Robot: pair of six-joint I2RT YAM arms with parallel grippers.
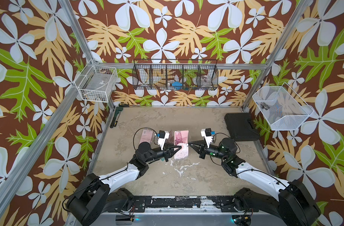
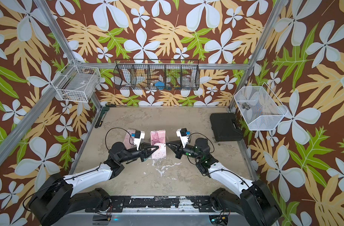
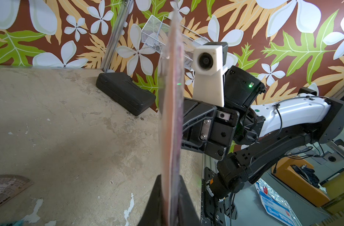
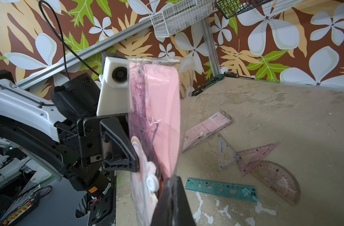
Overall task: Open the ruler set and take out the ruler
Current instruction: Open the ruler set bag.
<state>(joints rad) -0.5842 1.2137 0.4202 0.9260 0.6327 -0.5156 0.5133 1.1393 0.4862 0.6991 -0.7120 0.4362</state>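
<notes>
Ruler set (image 1: 181, 143): a pink pouch with a clear front is held off the table (image 1: 167, 176) between the two arms, broad face upright. Pink contents are visible inside, so nothing is judged to have been removed.
Wrist views: the pouch is seen edge-on from the left (image 3: 171, 117) and with its broad face at a slant from the right (image 4: 155, 117), because each wrist is rolled to pinch the sheet through its thickness.
Left gripper (image 1: 178, 148): clamped on the pouch's left edge. An anchoring role is judged.
Right gripper (image 1: 189, 144): closed on the opposite edge, on the clear film just beside the white snap (image 4: 152, 182). This is judged to be the grip from which the flap is pulled open.
Two-sided hold: the film is thin and limp, so tension from both edges is required before the closure can be parted.
Below the pouch: a green ruler (image 4: 222, 189), a protractor (image 4: 276, 180), set squares (image 4: 228, 152) and a second pink package (image 4: 206, 130) lie loose on the table.
Black case (image 1: 240, 126): set at the far right, well apart.
Risk: slippage of the film from either pinch is considered possible.
</notes>
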